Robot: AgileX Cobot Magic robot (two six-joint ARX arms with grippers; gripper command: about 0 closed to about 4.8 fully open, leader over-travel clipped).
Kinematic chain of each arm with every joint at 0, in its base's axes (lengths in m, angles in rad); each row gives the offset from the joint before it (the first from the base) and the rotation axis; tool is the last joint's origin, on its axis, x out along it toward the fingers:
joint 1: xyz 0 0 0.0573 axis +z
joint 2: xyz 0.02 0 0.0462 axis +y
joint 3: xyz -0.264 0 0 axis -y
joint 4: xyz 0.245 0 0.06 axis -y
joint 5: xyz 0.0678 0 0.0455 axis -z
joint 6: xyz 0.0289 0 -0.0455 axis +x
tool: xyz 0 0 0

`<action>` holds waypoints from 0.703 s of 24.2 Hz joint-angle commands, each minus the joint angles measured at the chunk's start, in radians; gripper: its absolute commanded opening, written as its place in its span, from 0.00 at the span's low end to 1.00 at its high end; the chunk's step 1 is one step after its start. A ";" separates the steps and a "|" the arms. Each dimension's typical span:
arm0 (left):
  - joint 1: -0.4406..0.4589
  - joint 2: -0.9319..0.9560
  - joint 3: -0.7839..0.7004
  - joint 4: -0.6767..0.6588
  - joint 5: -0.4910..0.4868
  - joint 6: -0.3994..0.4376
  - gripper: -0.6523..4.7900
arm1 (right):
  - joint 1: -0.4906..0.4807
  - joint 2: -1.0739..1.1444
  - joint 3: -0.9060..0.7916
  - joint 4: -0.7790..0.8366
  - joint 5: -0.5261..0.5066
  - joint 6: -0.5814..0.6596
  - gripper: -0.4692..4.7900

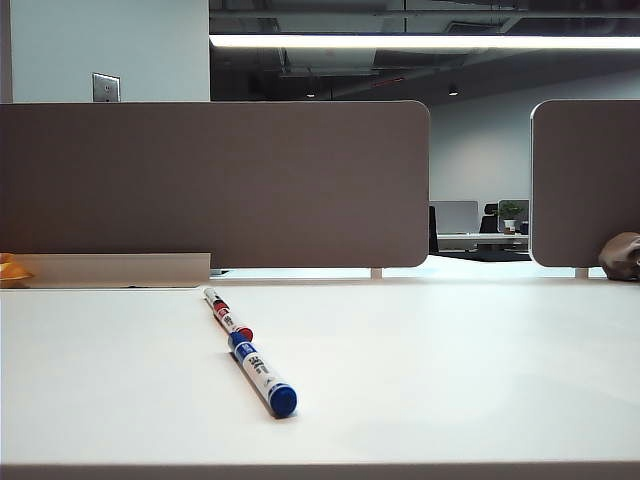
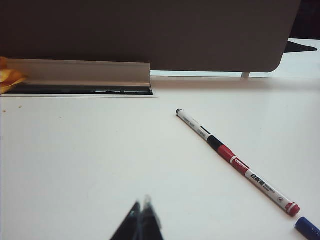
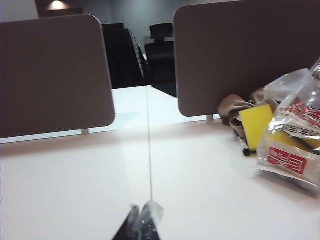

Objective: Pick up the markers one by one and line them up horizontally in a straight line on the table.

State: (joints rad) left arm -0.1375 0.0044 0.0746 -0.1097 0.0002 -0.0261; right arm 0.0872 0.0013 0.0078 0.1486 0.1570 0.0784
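**Both grippers closed and empty**

The left gripper (image 2: 142,220) shows in its wrist view as two dark fingertips pressed together, pointing level and low over the worktop (image 2: 75,160). It holds nothing. The right gripper (image 3: 144,220) shows in its own wrist view the same way: tips together, level, low, nothing between them. Neither arm appears in the exterior view.
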 commanded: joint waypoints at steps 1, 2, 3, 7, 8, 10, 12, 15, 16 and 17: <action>0.006 0.001 0.002 0.010 0.003 0.004 0.11 | 0.000 0.001 -0.007 0.004 0.000 0.000 0.09; 0.007 0.001 0.002 0.010 0.003 0.004 0.11 | 0.000 0.001 -0.007 0.004 -0.002 0.000 0.09; 0.007 0.001 0.002 0.010 0.003 0.004 0.11 | -0.001 0.001 -0.007 0.004 -0.001 0.000 0.09; 0.006 0.001 0.003 0.010 0.003 0.004 0.11 | -0.012 0.001 -0.007 0.004 0.002 0.000 0.09; 0.006 0.001 0.003 0.010 0.003 0.004 0.11 | -0.011 0.001 -0.007 0.004 0.001 0.000 0.09; 0.006 0.001 0.003 0.010 0.003 0.004 0.11 | -0.011 0.001 -0.007 0.004 0.000 0.000 0.09; 0.006 0.001 0.003 0.010 0.003 0.004 0.11 | -0.011 0.001 -0.007 0.004 0.001 0.000 0.09; 0.006 0.001 0.003 0.010 0.003 0.004 0.11 | -0.011 0.001 -0.007 0.004 0.000 0.000 0.09; 0.006 0.001 0.003 0.010 0.003 0.004 0.11 | -0.011 0.001 -0.007 0.000 0.002 0.000 0.09; 0.006 0.001 0.003 0.010 0.003 0.004 0.11 | -0.010 0.001 -0.007 -0.005 -0.003 0.000 0.09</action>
State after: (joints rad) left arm -0.1310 0.0051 0.0746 -0.1097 -0.0002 -0.0261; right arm 0.0746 0.0013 0.0078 0.1402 0.1570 0.0784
